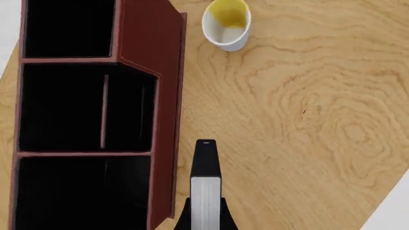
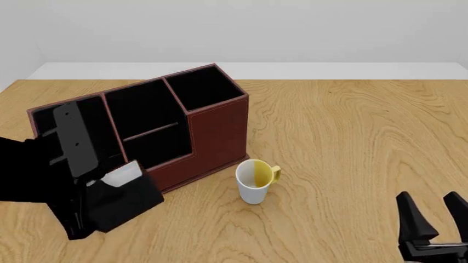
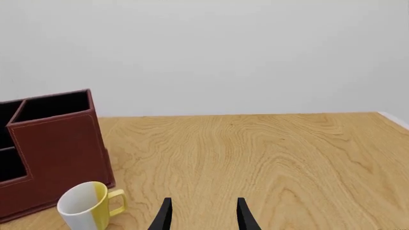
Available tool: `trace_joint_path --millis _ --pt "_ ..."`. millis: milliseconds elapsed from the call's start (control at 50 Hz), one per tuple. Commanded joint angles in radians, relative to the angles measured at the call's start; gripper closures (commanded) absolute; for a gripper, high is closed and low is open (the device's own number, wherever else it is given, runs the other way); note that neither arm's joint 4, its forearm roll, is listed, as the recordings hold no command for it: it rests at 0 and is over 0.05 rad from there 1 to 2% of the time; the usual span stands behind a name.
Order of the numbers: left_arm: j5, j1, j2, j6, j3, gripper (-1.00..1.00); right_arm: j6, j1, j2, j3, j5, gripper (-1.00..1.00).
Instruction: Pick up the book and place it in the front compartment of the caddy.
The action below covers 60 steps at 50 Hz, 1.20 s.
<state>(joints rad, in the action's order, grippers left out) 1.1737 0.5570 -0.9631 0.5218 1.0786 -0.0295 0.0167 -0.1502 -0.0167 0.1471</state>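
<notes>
The black book with its white page edge is held in my left gripper, which is shut on it. In the front view the gripper holds the book tilted just in front of the left end of the caddy's low front wall. In the left wrist view the book hangs over bare table beside the reddish-brown caddy's outer wall, not over a compartment. The caddy stands at the table's left-middle, its black compartments open upward. My right gripper is open and empty at the near right, seen also in its wrist view.
A white mug with a yellow inside stands upright on the wooden table just right of the caddy's front corner; it also shows in the left wrist view and the right wrist view. The caddy shows at the edge of the right wrist view.
</notes>
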Motion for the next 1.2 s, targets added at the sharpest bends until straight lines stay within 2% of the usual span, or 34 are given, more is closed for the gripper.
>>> trace_joint_path --millis 20,320,360,420,480,500,540,680,880,900,1200 --pt "0.046 0.008 -0.022 0.056 0.141 1.00 -0.017 -0.005 -0.005 -0.007 0.000 -1.00" --pt "0.046 -0.068 -0.068 0.200 0.283 1.00 -0.037 -0.011 0.002 -0.013 -0.011 -1.00" --pt "0.046 -0.056 -0.081 0.192 0.310 1.00 -0.037 -0.010 0.002 -0.011 -0.011 -1.00" --pt "0.046 -0.074 -0.101 0.234 0.350 1.00 -0.035 -0.007 0.003 -0.009 -0.010 -1.00" --pt "0.046 -0.066 -0.113 0.231 0.365 1.00 -0.034 -0.006 0.004 -0.011 -0.012 -1.00" --pt "0.046 -0.080 -0.121 0.259 0.377 1.00 -0.034 -0.008 0.005 -0.011 -0.014 -1.00" --pt "0.046 -0.076 -0.130 0.260 0.383 1.00 -0.034 -0.010 0.005 -0.012 -0.014 -1.00" --pt "0.046 -0.126 -0.184 0.317 0.466 1.00 -0.032 -0.009 0.001 -0.008 -0.007 -1.00" --pt "0.046 -0.173 -0.250 0.354 0.535 1.00 -0.032 -0.011 -0.012 -0.007 0.008 -1.00" --pt "0.046 -0.196 -0.264 0.380 0.542 1.00 -0.029 -0.010 -0.014 -0.006 0.010 -1.00" --pt "0.046 -0.223 -0.388 0.385 0.651 1.00 -0.015 -0.003 -0.009 -0.004 0.006 -1.00"
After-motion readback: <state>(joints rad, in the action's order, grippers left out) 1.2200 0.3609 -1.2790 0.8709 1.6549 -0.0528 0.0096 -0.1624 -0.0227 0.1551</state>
